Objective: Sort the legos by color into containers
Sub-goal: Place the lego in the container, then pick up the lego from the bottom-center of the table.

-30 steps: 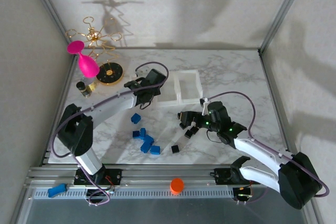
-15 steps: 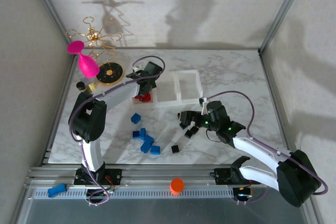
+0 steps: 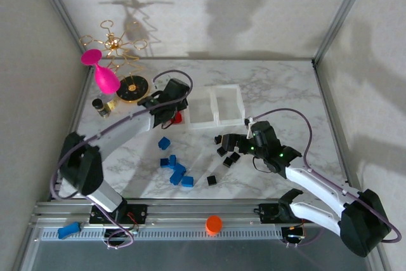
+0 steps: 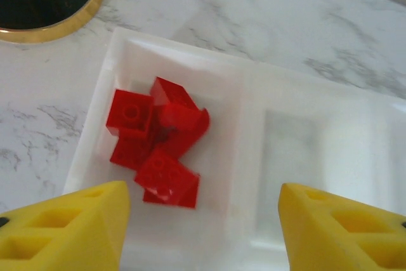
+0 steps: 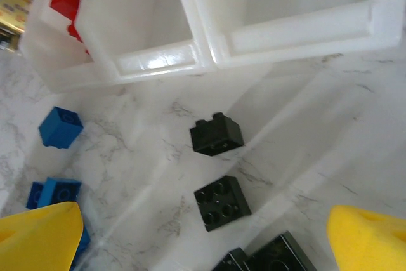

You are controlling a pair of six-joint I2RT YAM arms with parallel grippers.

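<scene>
**Red legos (image 4: 158,147) heaped in one end bin of the containers (image 4: 250,131) — the other colours lie on the marble table (image 3: 285,93).**

The left gripper (image 4: 203,226) hangs over the left-end bin, beside the black-and-gold stand base (image 4: 44,4), its yellow fingers spread wide. The red bricks lie tumbled together on that bin's floor, touching one another. Marble shows through the clear floor of the middle bin next to it. The right gripper (image 5: 203,239) is also wide apart, low over the black legos (image 5: 216,134), which sit on the table just in front of the white-rimmed row. The blue legos (image 3: 174,169) are clustered nearer the arm bases — except one lying just in front of the left-end bin.
</scene>
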